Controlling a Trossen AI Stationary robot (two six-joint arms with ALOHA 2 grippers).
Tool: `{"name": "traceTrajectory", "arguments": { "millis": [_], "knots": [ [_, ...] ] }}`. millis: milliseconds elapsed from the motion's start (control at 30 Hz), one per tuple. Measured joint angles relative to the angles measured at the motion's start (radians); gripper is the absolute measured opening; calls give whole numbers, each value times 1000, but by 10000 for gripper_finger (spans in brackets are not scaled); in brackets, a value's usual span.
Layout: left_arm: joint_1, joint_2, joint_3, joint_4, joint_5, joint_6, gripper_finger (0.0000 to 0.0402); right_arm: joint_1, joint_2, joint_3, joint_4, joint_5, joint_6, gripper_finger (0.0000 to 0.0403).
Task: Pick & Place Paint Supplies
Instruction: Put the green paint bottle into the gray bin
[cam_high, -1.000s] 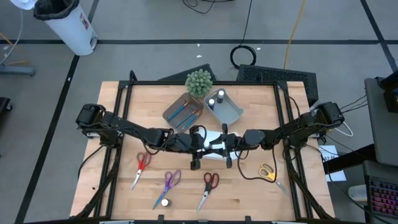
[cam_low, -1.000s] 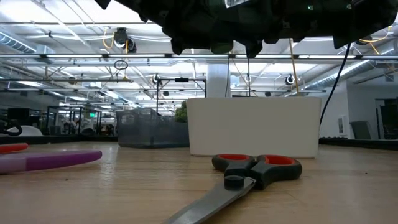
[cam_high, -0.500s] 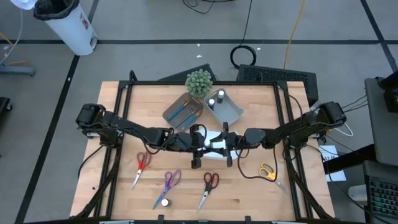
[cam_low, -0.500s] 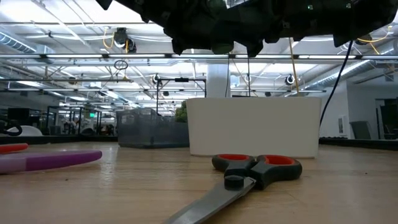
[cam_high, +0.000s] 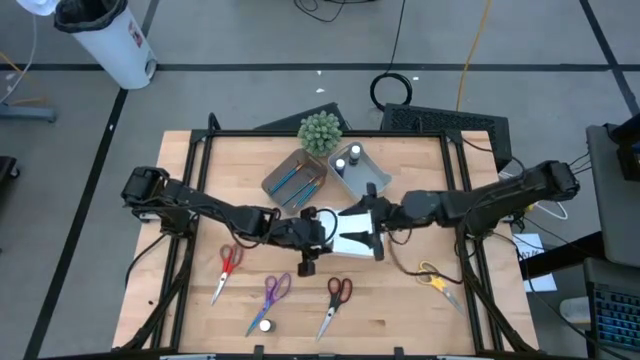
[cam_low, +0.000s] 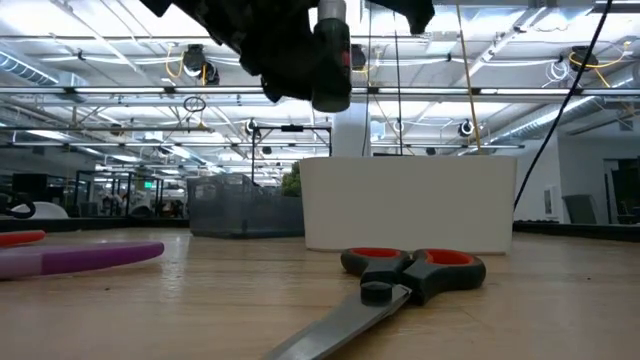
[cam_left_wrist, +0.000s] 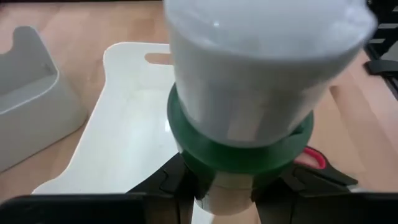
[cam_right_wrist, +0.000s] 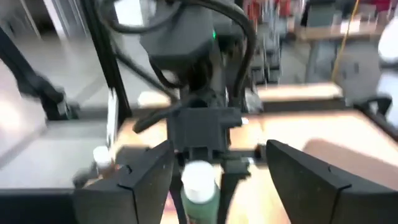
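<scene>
White-capped green bottle (cam_left_wrist: 249, 118) in left gripper (cam_high: 322, 226), no legible label.

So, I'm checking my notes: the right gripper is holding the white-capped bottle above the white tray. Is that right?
Not quite: it is the left gripper that holds the white-capped bottle above the white tray, as the left wrist view shows. The right gripper is open and empty, facing it.

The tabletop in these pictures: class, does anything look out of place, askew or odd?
Yes. The left pincer holds a white-capped bottle over the white tray. Another bottle stands loose beside the purple scissors, while two bottles sit in the blue-grey tray.
</scene>
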Motion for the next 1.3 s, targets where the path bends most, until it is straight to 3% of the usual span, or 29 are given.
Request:
{"name": "traceTrajectory", "arguments": {
  "millis": [233, 400, 900, 1067, 1300],
  "knots": [
    [16, 0, 0, -35, -2, -28, 129, -4, 165, 427, -619, -3, 5, 241],
    [20, 0, 0, -56, -1, -48, 129, -9, 317, 626, -897, -8, 11, 234],
    [20, 0, -1, -75, -2, -72, 129, -43, 432, 653, -883, -107, -8, 239],
    [20, 0, -1, -75, -2, -72, 129, -67, 432, 653, -885, -107, 23, 201],
    [20, 0, -1, -74, -5, -71, 129, -72, 432, 653, -897, -117, 24, 113]
  ]
}}
